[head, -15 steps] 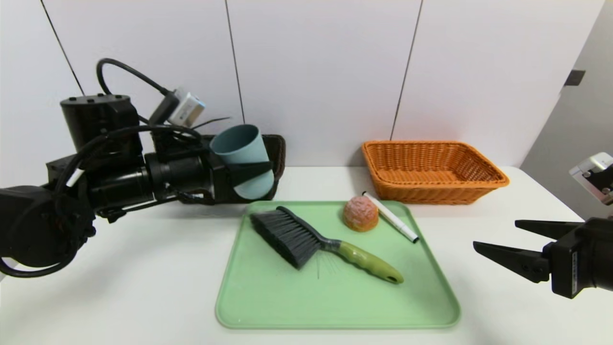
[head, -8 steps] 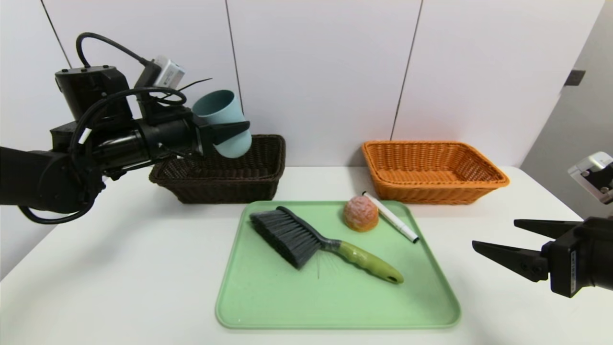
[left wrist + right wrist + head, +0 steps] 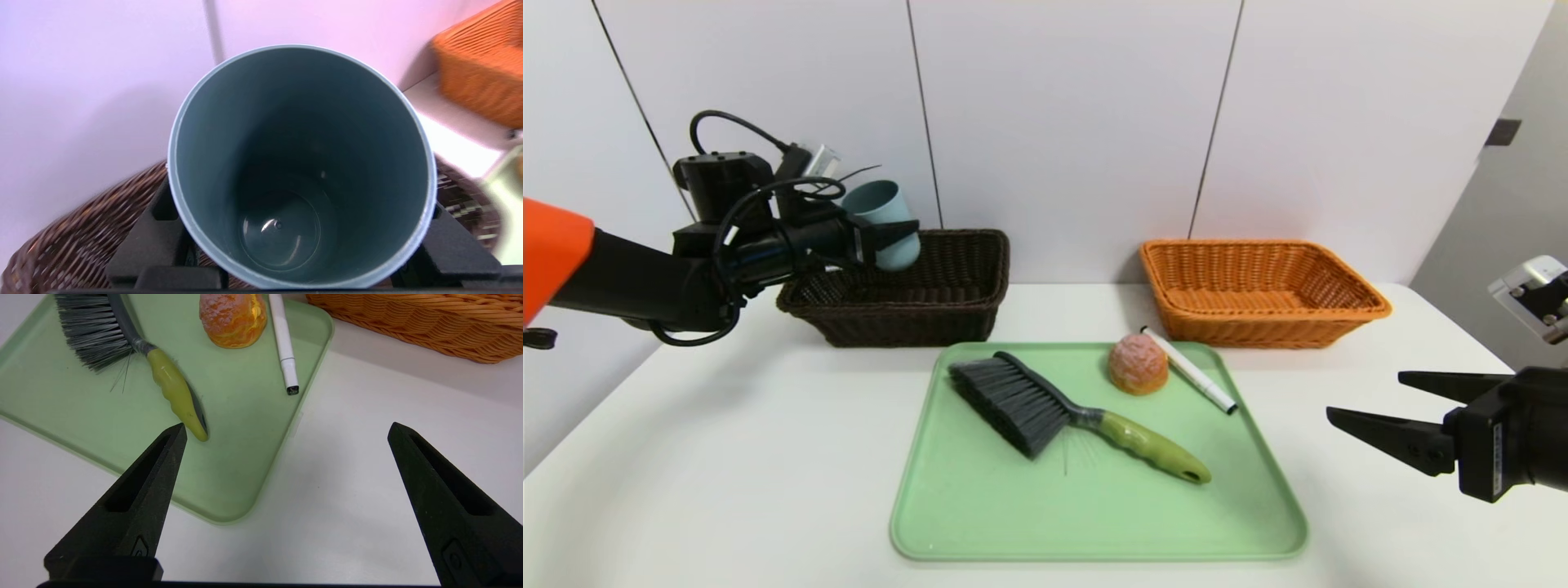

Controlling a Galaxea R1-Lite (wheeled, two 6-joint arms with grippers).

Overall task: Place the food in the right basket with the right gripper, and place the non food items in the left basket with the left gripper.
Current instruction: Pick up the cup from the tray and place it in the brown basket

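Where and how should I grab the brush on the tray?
I'd grip the brush by its green handle, mid-length, coming from above with one finger on each long side. It lies flat, and the handle is slim, slightly waisted and well away from the bun; the bristles look too wide and soft.

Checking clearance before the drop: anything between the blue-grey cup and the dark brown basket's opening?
Nothing visible blocks it: the left gripper holds the cup over the dark brown basket.
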